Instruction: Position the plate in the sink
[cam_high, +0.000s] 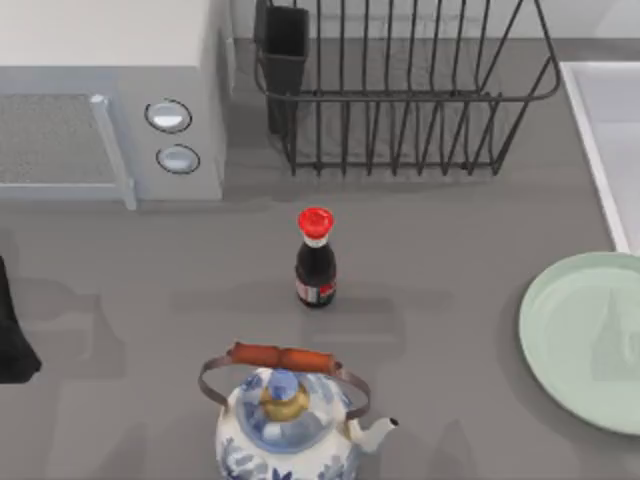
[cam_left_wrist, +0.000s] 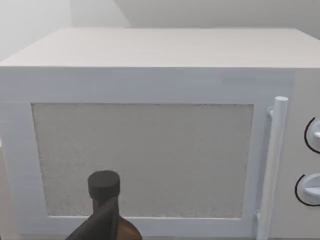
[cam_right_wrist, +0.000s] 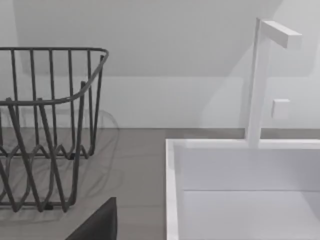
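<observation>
Dark grey surface (cam_high: 120, 300) carrying microwave (cam_high: 110, 100), rack (cam_high: 400, 90), sauce bottle (cam_high: 316, 262), kettle (cam_high: 288, 425), plate (cam_high: 585, 340), sink (cam_high: 610, 130).

Your left arm (cam_high: 14, 330) sits at the worktop's left edge as a dark shape, low and near you. A dark sliver of each arm's own body edges into its wrist view.

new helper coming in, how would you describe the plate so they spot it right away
Start at the light grey-white rectangular sink at the table's right edge. On the dark grey counter just in front of it lies the large round pale mint-green plate. It is the flat, plain thing there, unlike the upright red-capped dark bottle and blue-and-white kettle.
</observation>
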